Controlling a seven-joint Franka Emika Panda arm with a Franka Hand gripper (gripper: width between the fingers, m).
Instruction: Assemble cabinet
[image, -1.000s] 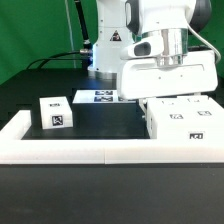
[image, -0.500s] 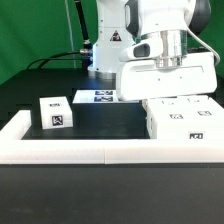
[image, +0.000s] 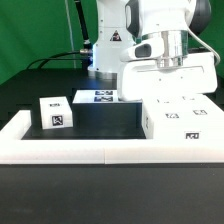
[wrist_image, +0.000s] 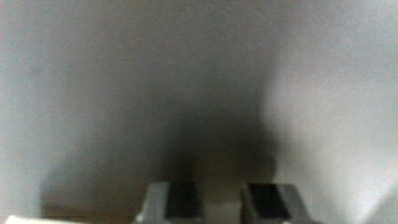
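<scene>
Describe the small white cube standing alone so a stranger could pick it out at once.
Follow the long low white border wall along the front of the black table to its corner at the exterior view's left. Just inside that corner stands the small cube, alone. It is far smaller than the large white block under the arm, and boxy, unlike the flat marker board behind.

Glossy white arm (image: 160, 18) with silver wrist ring (image: 172, 46) and dark-fingered gripper (wrist_image: 221, 190).

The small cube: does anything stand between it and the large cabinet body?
Nothing visible does: only bare black table lies between the small cube and the cabinet body; the marker board lies farther back.
</scene>
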